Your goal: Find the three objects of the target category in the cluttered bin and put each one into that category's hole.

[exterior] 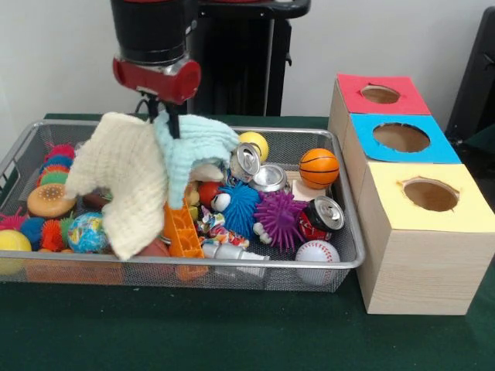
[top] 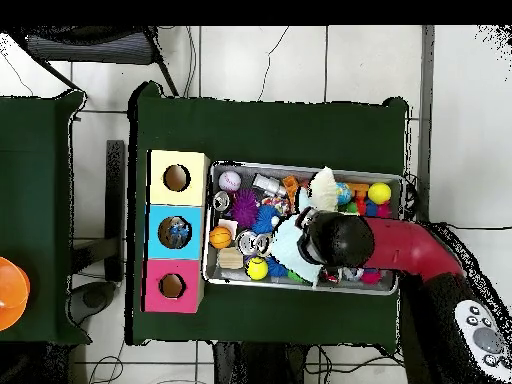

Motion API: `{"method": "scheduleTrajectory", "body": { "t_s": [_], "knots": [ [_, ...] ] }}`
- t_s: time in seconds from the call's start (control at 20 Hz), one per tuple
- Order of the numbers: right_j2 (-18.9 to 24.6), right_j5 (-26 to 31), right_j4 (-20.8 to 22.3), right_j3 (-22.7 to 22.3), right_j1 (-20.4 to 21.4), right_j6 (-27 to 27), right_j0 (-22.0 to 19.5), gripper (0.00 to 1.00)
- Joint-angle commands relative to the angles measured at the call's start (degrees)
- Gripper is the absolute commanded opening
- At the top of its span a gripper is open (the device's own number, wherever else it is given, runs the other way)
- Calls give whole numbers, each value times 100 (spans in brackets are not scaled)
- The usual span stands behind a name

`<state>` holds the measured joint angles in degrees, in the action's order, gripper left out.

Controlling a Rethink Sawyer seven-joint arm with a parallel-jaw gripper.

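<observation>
The gripper [exterior: 164,116] is clenched on a pale blue cloth [exterior: 193,151], lifted above the mesh bin [exterior: 340,259]. A cream cloth [exterior: 124,182] hangs beside it, touching; whether it is also pinched cannot be told. Both trail down into the clutter: spiky balls, drink cans [exterior: 259,170], a basketball [exterior: 319,167].

The box row stands just beside the bin. Overhead, the blue hole [top: 177,233] shows something inside; the yellow hole [top: 177,178] and red hole [top: 172,286] look empty. Judged progress: early, most placements remaining.
</observation>
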<state>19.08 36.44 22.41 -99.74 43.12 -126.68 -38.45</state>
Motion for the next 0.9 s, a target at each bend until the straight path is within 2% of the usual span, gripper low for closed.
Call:
{"method": "scheduleTrajectory", "body": {
  "t_s": [0.05, 0.55, 0.9],
  "knots": [
    [324, 493, -594, -781, 763, -223, 410, 0],
    [-114, 859, -1214, -1189, 1581, -511, 990, 0],
    [-230, 452, -1221, -1285, 1493, -429, 1149, 0]
  ]
}}
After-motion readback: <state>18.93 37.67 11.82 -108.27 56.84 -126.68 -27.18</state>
